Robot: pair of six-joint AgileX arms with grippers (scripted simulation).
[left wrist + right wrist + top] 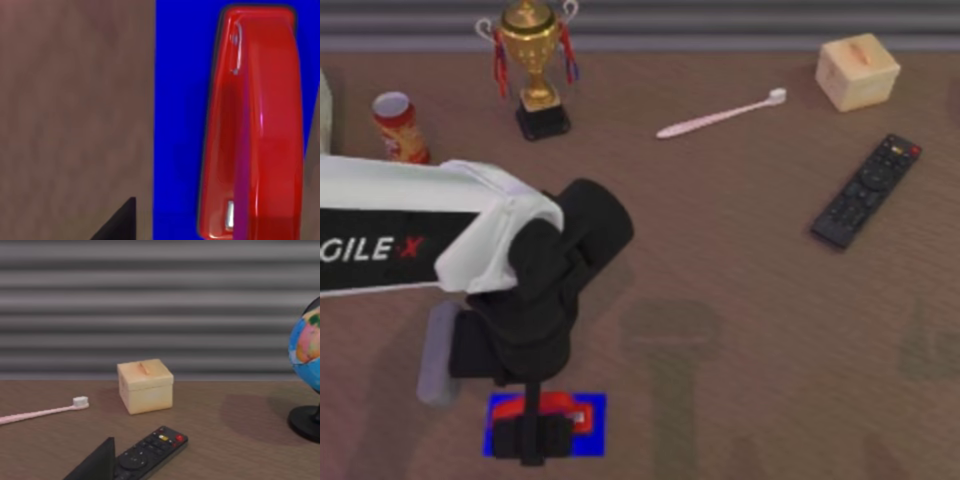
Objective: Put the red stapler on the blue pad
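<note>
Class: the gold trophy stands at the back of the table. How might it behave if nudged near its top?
The gold trophy looks tall on a small black base, so it would probably tip rather than slide. Its handles and ribbons suggest an awkward, possibly fragile grasp. It looks rigid, not floppy.

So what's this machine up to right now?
The left arm is reaching over the near edge of the table, its claw directly above a red stapler that lies on a blue pad. The wrist camera shows the stapler resting inside the pad's outline. The right arm is out of the overhead view. The remote, trophy and toothbrush sit untouched.
</note>
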